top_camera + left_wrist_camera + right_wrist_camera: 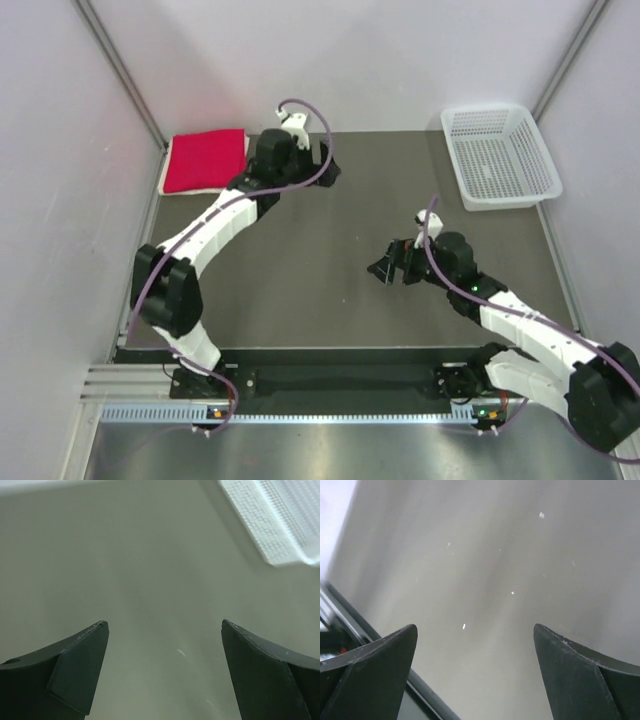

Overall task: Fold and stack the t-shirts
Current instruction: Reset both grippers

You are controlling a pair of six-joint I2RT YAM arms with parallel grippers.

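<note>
Dark table [330, 300], white basket [500, 165] at its far right corner, and the folded red t-shirt [205, 160] sits in the far left corner, long axis running left to right. A pale edge of the cream-white t-shirt [246, 148] seems to peek out beneath it. The 2 claws, left gripper [165, 625] and right gripper [475, 627], are spread wide over bare tabletop, gripping nothing

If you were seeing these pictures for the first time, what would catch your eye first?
The bright red shirt, folded flat in the far left corner of the dark table, stands out most. Next comes the white mesh basket in the far right corner. Both hands are open and empty: the left hand near the far edge, the right hand right of the middle.
</note>
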